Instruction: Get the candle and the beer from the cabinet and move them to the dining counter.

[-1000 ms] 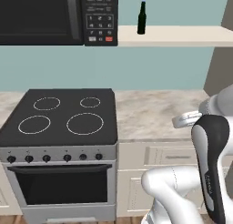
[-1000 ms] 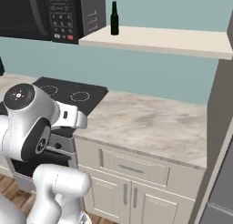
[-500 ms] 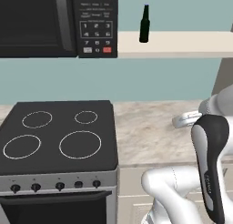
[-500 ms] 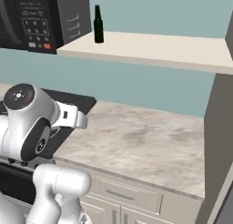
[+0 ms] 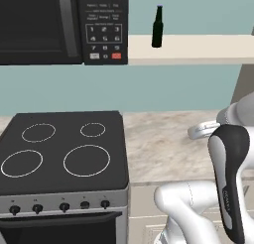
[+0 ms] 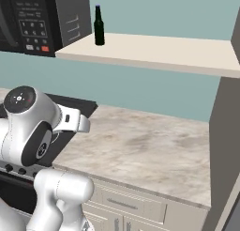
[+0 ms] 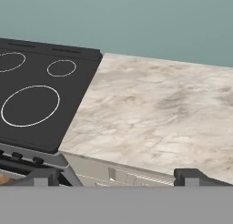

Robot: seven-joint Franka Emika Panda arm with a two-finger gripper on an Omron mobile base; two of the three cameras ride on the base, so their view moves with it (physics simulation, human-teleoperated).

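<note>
Arm (image 5: 198, 213): glossy white rounded link shells, smooth, tube-like, bulging at joints. Long dark grey, near-black oval inlay with pale rim runs down one link in left base view; faint small lettering on it, unreadable. Round white joint cap in right base view, dark grey disc face with tiny white marks at centre. Dark band between white shells beneath it. Gripper (image 7: 118, 176): two small dark grey blocky finger tips, square-edged, matte.
</note>
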